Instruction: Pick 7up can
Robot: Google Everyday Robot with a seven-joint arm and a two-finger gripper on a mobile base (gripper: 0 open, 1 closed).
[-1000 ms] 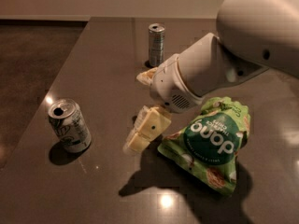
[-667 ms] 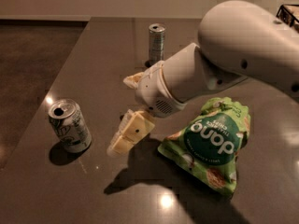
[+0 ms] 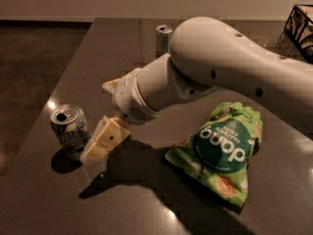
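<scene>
Well, the 7up can (image 3: 70, 130) stands upright on the dark worktop (image 3: 73, 199) at the left of the frame, a little below the middle, its silver top and pull-tab hole facing up; the gripper (image 3: 98, 119) sits just to the right of it, at the end of the white arm (image 3: 220, 67) that reaches in from the upper right; its pale fingers (image 3: 108, 138) are spread wide apart and have hold of nothing; the lower finger slants down and to the left with its tip just beside the right side of the can, and whether the two touch cannot be told; the upper finger shows only as a small pale tip above the wrist, well clear of the can; the can is not between them; a green chips bag (image 3: 222, 151) lies flat on the worktop to the right of centre, partly under the arm and apart from the can; a taller slim silver can (image 3: 163, 38) stands upright near the far edge, at the upper middle of the frame, its lower part hidden behind the arm; a dark wire basket (image 3: 299, 26) shows at the upper right corner.
</scene>
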